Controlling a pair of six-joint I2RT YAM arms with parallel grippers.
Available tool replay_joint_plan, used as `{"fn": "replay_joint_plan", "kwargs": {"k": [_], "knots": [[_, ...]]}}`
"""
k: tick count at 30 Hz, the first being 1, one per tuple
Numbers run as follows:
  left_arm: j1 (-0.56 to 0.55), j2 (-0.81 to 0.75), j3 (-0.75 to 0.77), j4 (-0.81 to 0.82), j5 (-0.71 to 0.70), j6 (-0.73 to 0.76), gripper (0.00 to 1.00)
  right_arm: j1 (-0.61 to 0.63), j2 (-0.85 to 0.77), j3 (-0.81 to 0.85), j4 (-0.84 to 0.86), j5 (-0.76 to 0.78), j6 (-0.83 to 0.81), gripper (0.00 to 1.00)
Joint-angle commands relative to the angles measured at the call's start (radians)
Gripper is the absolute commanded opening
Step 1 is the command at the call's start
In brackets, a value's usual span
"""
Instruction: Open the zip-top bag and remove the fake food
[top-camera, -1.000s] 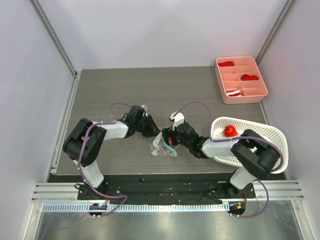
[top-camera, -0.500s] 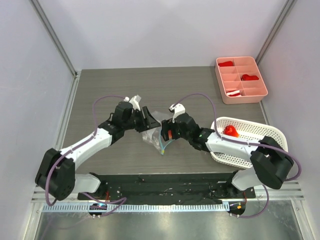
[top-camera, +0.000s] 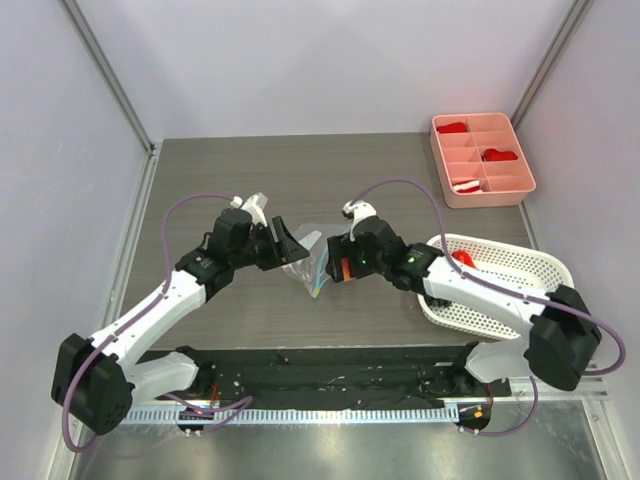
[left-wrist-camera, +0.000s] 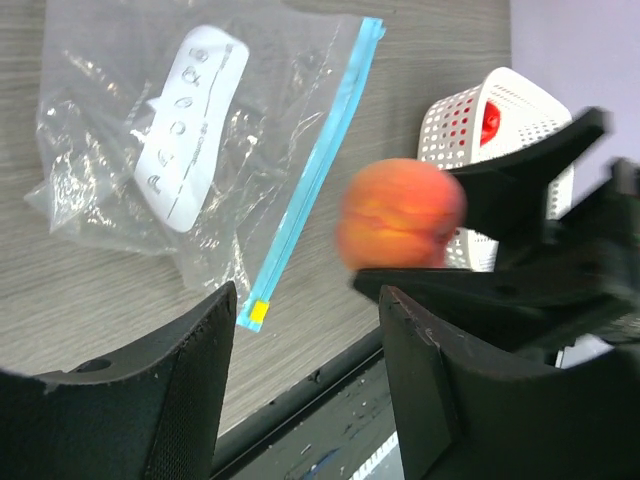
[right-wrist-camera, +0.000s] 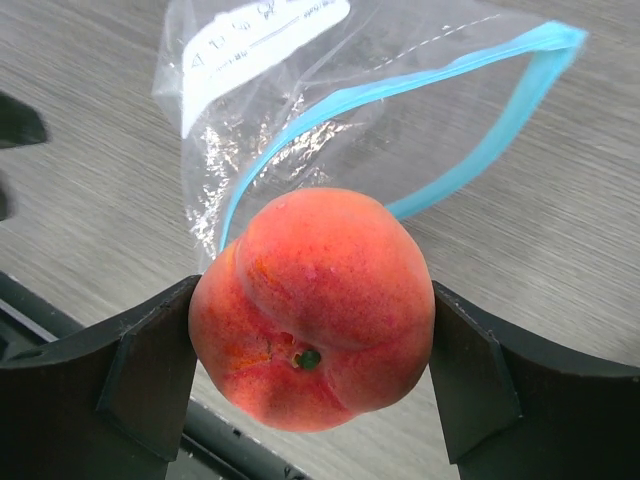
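Grey wood-grain desk (top-camera: 220, 180) fills the overhead view, with the zip-top bag (top-camera: 310, 272) lying on it between the two arms. The left gripper (top-camera: 295, 243) sits just left of the bag, its fingers apart with nothing in them. The right gripper (top-camera: 340, 262) is just right of the bag, clamped on the orange-peach fruit (top-camera: 345, 268). A white basket (top-camera: 520, 262) near the right arm's base holds a red piece (top-camera: 462, 260), and a pink tray (top-camera: 483, 190) stands at the far right corner.

From the left wrist, the bag lies crumpled and flat on the desk, its teal zip strip (left-wrist-camera: 315, 170) running diagonally. The fruit hangs above the desk, outside the bag, pinched in dark fingers (left-wrist-camera: 500, 290), with the basket behind it.

From the right wrist, the fruit fills the gap between both fingers, stem end towards the camera. The bag lies below it, its strip curving in an open loop.
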Motion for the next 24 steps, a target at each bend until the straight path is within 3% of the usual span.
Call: {"fn": "replay_joint_plan", "kwargs": {"k": [1,6,11,15,20,24], "knots": [[-0.003,-0.002,0.025,-0.026,0.016,0.021,0.59,-0.004,-0.134,0.015,-0.074,0.077,0.031,0.20],[-0.019,0.018,0.013,0.023,0.078,-0.004,0.61,-0.120,-0.272,-0.027,-0.137,0.194,0.095,0.24],[-0.069,0.024,0.036,0.031,0.070,-0.004,0.62,-0.356,-0.433,-0.104,-0.173,0.221,0.173,0.22],[-0.121,0.034,0.050,0.046,0.047,-0.007,0.66,-0.476,-0.608,-0.172,-0.205,0.270,0.250,0.21],[-0.180,0.065,0.068,0.069,0.053,-0.018,0.68,-0.620,-0.655,-0.225,-0.266,0.322,0.394,0.29],[-0.194,0.025,0.050,0.106,0.041,-0.044,0.68,-0.763,-0.673,-0.291,-0.318,0.421,0.497,0.25]]}}
